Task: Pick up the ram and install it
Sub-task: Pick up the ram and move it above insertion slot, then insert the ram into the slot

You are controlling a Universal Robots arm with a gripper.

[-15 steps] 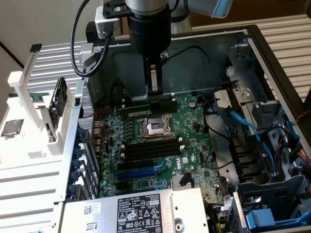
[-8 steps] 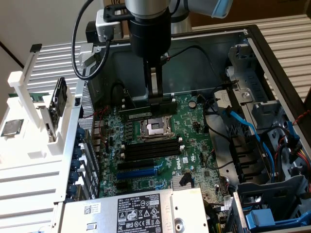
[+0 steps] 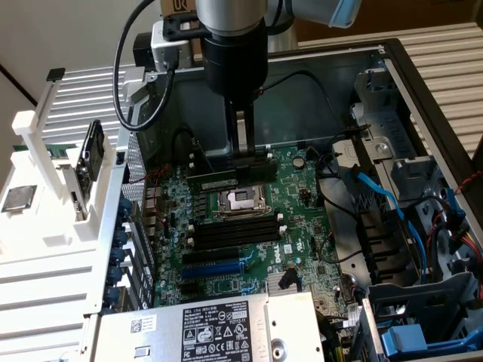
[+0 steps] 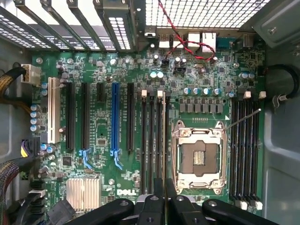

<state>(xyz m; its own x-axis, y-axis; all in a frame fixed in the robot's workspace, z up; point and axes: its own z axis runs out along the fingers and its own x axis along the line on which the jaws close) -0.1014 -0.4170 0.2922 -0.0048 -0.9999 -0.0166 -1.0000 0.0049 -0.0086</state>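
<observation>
Open case (image 3: 423, 90) frames the motherboard (image 3: 302, 219). Over it the gripper (image 3: 240, 158) is clenched on the ram (image 3: 215, 181), so the pickup looks done. The ram lies level under the jaws, over the slots (image 4: 161, 140) beside the socket (image 3: 243, 200), apparently unseated.

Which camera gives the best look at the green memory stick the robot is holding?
The exterior view: the ram shows its long green side, clamped beneath the gripper. The wrist view sees it edge-on, a thin strip between the fingers.
</observation>
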